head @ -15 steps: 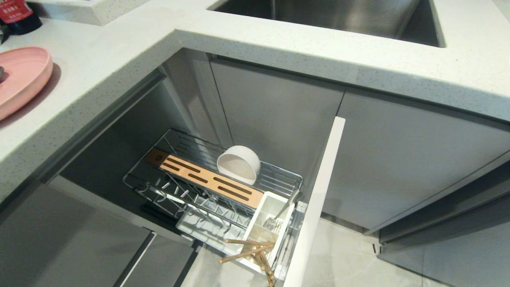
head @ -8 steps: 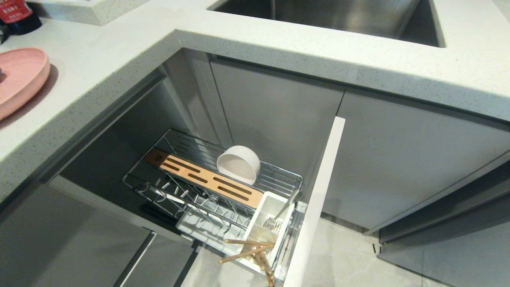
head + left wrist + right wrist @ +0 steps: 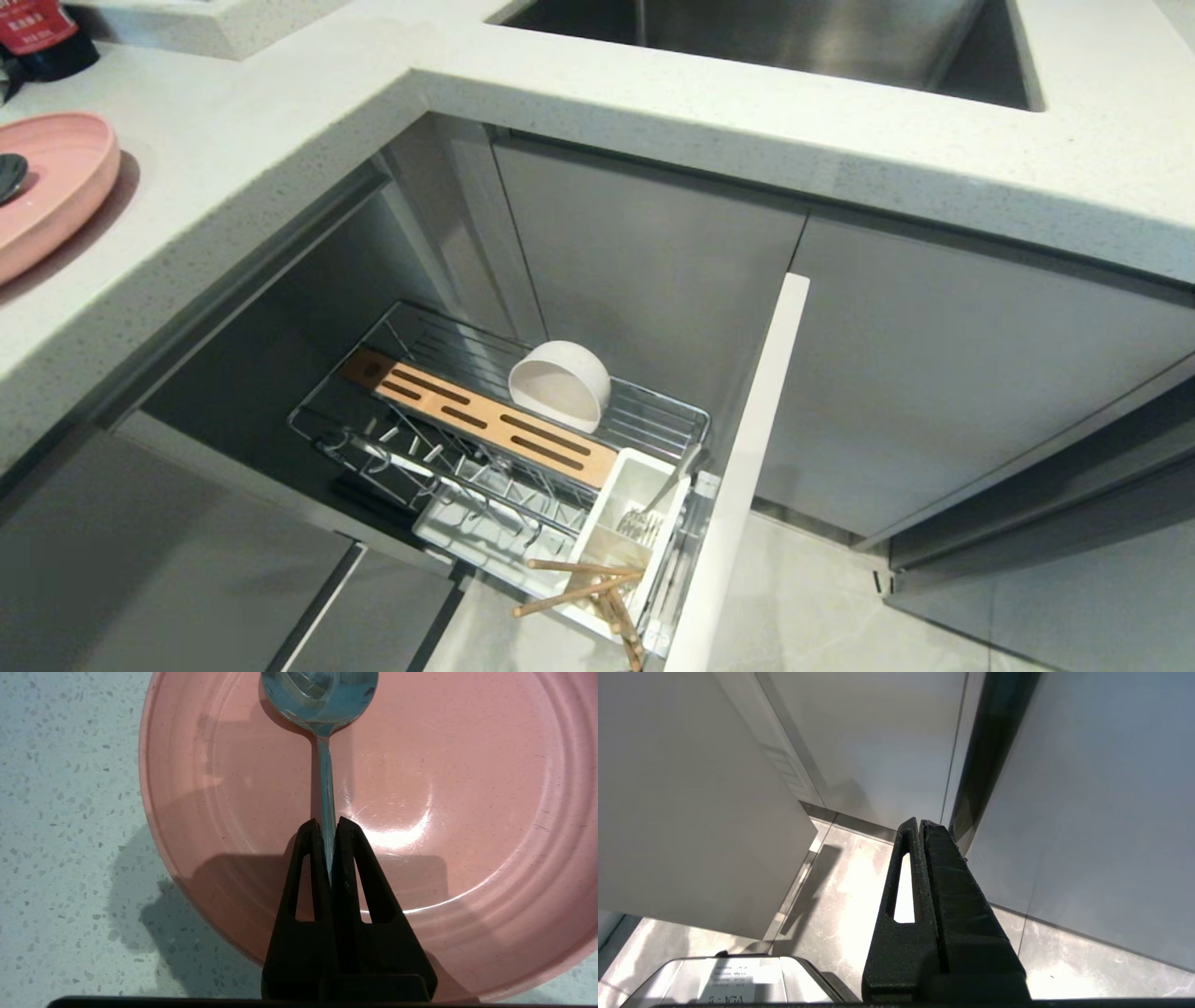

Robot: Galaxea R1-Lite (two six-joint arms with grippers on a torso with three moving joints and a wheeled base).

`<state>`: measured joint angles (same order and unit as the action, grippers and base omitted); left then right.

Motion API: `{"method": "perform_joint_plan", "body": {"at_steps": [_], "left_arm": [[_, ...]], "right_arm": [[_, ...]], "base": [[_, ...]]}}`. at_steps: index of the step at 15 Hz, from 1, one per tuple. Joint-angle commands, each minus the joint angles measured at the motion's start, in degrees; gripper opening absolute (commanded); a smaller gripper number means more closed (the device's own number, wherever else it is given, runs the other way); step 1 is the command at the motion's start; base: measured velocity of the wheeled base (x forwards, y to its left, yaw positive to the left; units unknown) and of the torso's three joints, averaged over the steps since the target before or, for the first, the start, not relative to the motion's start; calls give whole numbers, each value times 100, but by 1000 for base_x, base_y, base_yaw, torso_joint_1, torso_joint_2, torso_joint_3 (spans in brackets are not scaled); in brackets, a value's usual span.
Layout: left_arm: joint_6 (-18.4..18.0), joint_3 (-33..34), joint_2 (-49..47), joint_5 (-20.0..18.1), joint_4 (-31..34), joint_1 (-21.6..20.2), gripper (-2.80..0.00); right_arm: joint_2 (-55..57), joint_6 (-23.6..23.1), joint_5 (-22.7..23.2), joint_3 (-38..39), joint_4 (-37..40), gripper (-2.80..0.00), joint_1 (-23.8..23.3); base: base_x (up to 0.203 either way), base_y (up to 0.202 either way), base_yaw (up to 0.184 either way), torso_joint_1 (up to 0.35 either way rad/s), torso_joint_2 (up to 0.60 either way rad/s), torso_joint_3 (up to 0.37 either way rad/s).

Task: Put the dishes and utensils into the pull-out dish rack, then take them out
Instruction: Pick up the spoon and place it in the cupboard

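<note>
slim silver spoon (image 3: 327,765), mirror-bright bowl, lying on pink plate (image 3: 467,812)

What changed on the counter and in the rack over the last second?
The spoon shifted slightly on the pink plate: in the head view its bowl now shows more at the plate's left edge. The left tool is shut on its handle. The plate barely shifted. White bowl, chopsticks and dish rack are unchanged.

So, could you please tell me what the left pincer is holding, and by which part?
The left pincer is shut on the spoon, gripping its handle, over the pink plate.
</note>
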<state>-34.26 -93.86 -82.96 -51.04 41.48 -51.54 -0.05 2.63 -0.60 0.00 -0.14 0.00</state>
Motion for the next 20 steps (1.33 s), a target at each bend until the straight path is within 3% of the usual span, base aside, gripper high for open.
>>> {"method": "perform_joint_plan", "body": {"at_steps": [1, 5, 8, 10, 11, 15, 17, 20], "left_arm": [[-20, -1, -1, -26, 26, 0, -280], [140, -147, 29, -85, 43, 9, -280], [1219, -501, 119, -119, 44, 138, -280], [2245, -897, 173, -124, 44, 279, -280], [2831, -1111, 204, -125, 45, 426, -280], [4565, -1694, 311, -124, 47, 1205, -280], [4920, -1744, 399, -114, 52, 1664, -280], [5067, -1686, 525, -101, 119, 2297, -280]], "right_arm": [[5, 0, 2, 0, -4, -280, 0], [5, 0, -2, 0, -4, -280, 0], [5, 0, 5, 0, -4, -280, 0], [5, 0, -2, 0, -4, -280, 1], [5, 0, 7, 0, -4, -280, 0], [5, 0, -2, 0, -4, -280, 0], [5, 0, -2, 0, -4, -280, 0], [5, 0, -2, 0, -4, -280, 0]], "base": [[0, 0, 0, 0, 0, 0], [0, 0, 0, 0, 0, 0], [0, 0, 0, 0, 0, 0], [0, 0, 0, 0, 0, 0], [0, 0, 0, 0, 0, 0], [0, 0, 0, 0, 0, 0], [0, 0, 0, 0, 0, 0], [0, 0, 0, 0, 0, 0]]}}
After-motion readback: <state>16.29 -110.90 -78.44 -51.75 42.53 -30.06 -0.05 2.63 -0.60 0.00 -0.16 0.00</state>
